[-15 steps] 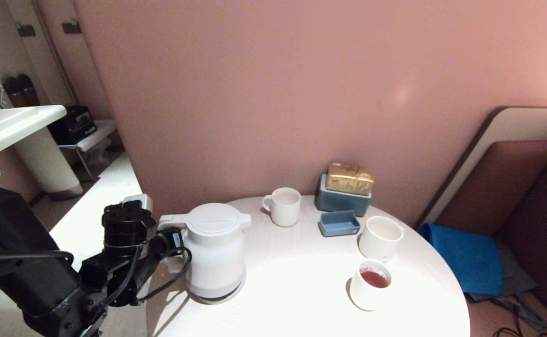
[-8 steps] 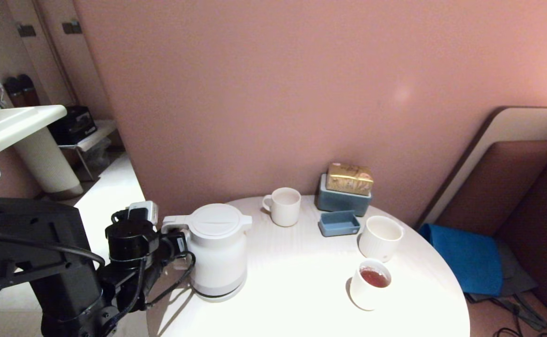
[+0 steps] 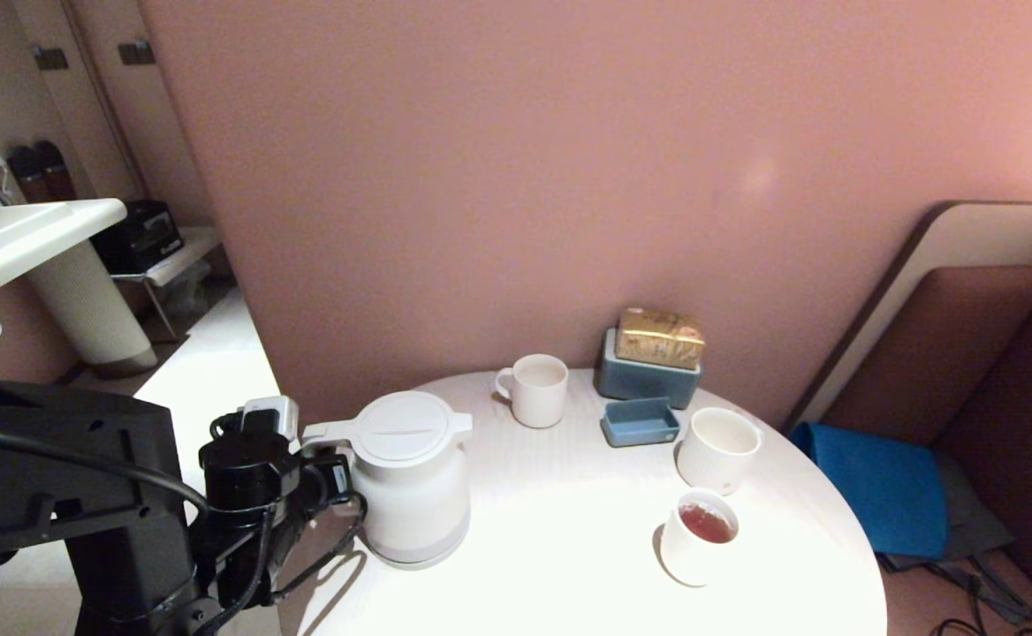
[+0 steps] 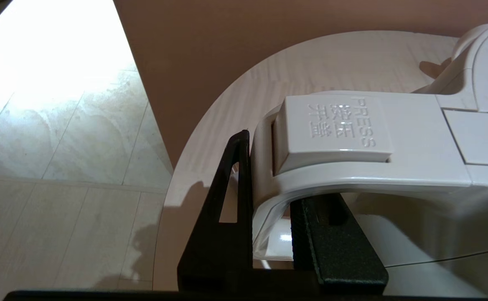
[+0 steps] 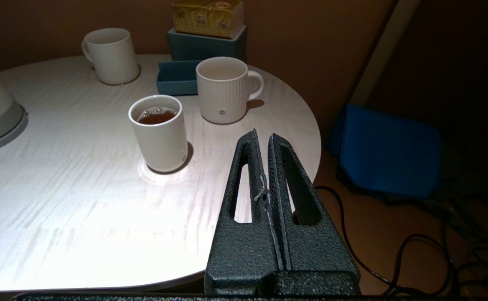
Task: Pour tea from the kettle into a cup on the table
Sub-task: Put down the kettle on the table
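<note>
Now — left claw [image 4: 271,217] level, pinching kettle [image 3: 410,481] handle | right claw [image 5: 264,146] pressed together — beside table [image 5: 81,200]

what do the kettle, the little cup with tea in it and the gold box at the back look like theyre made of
The kettle looks like matte white plastic: its handle has a moulded button with raised lettering. The cup looks like glazed ceramic, smooth and faintly glossy, though it could be hard plastic. The gold box seems wrapped in shiny foil or metallic paper, crinkled and reflective.
</note>
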Controlling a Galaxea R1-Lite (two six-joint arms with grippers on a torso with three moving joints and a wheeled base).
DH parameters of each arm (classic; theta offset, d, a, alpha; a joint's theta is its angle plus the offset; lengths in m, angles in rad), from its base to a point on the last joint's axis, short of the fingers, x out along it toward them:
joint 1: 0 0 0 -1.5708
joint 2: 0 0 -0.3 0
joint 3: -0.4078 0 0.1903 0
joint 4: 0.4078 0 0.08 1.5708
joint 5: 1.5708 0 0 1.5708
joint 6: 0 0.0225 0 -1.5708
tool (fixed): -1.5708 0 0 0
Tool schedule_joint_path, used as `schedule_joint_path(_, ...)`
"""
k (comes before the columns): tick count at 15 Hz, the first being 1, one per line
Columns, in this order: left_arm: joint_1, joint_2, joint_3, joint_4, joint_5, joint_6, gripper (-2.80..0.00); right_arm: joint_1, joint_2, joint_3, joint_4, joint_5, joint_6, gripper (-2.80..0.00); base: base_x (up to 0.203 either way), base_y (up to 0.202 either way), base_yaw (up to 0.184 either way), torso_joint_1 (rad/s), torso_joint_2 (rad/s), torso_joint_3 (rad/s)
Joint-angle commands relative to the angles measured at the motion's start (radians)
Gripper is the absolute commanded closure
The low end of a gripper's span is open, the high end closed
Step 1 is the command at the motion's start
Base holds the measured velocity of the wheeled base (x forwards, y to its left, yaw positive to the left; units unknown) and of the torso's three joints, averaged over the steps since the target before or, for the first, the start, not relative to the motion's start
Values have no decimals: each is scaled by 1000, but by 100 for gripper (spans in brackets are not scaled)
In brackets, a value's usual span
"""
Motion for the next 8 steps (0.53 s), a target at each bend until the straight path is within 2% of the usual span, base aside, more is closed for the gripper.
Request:
schedule_joint_path(1, 0, 6, 6, -9, 3, 0, 0, 0, 1, 0, 0, 0, 0, 0, 0, 0, 0, 0, 0, 0)
schedule_joint_path(2, -1, 4, 11, -9, 2, 0, -280, 0, 1, 0, 0, 0, 0, 0, 0, 0, 0, 0, 0, 0)
schedule_joint_path(8, 0, 0, 97, -64, 2, 1, -280, 0, 1, 0, 0, 0, 0, 0, 0, 0, 0, 0, 0, 0)
